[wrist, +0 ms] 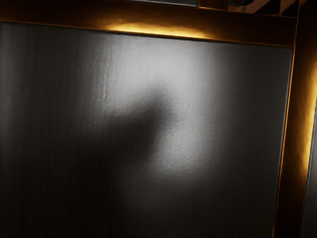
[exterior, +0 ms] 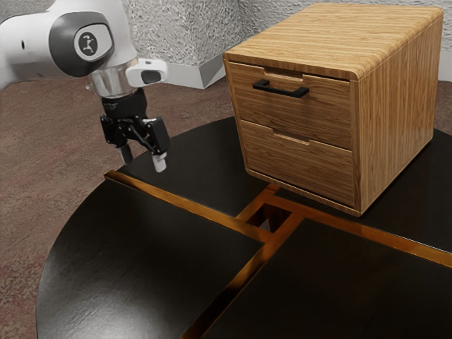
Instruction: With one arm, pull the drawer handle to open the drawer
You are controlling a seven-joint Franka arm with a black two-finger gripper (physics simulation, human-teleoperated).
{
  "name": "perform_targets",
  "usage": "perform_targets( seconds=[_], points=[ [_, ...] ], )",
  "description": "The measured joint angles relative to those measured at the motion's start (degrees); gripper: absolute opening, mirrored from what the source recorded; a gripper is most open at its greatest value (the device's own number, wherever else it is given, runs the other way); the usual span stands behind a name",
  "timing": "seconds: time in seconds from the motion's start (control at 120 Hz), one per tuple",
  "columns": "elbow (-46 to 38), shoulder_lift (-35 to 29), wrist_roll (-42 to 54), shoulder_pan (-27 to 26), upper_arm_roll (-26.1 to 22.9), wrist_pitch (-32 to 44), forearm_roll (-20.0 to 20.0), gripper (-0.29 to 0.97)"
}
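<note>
Black table [exterior: 141,268]; gripper [exterior: 143,162] spread, handle [exterior: 280,88] well apart

Arm [exterior: 78,42] enters from exterior view's upper left; wrist [exterior: 121,88] points down; jaws spread apart, tips downward.

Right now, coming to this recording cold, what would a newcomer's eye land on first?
First the wooden cabinet, standing on the dark table at the exterior view's upper right, with a black handle on its shut top drawer. Next the gripper, hanging open above the table at the exterior view's left, well apart from the cabinet. The table's glowing orange seams also stand out.
</note>
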Motion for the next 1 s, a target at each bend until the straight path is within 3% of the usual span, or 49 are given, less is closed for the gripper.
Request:
perform_targets(
  seconds=[0.217, 0.267, 0.317, 0.417, 0.633, 0.858, 0.933, 1.0],
  points=[
    [0.16, 0.02, 1.42, -0.46, 0.84, -0.33, -0.41, 0.68],
    [1.86, -2.55, 2.89, -0.86, 0.64, -0.33, -0.39, 0.68],
    [3.30, -6.77, 7.57, -1.05, -1.37, 0.49, -3.73, 0.68],
    [4.26, -8.08, 16.64, -2.89, -4.86, 2.30, -8.35, 0.68],
    [4.89, -8.54, 32.29, -9.96, -9.40, 3.83, -1.41, 0.68],
    [4.04, -8.32, 48.36, -16.71, -9.47, 6.29, -0.99, 0.68],
    [4.65, -5.94, 53.01, -16.17, -9.57, 8.05, -1.01, 0.68],
    [8.70, -2.38, 56.63, -11.40, -9.12, 9.29, -0.95, 0.68]
  ],
)
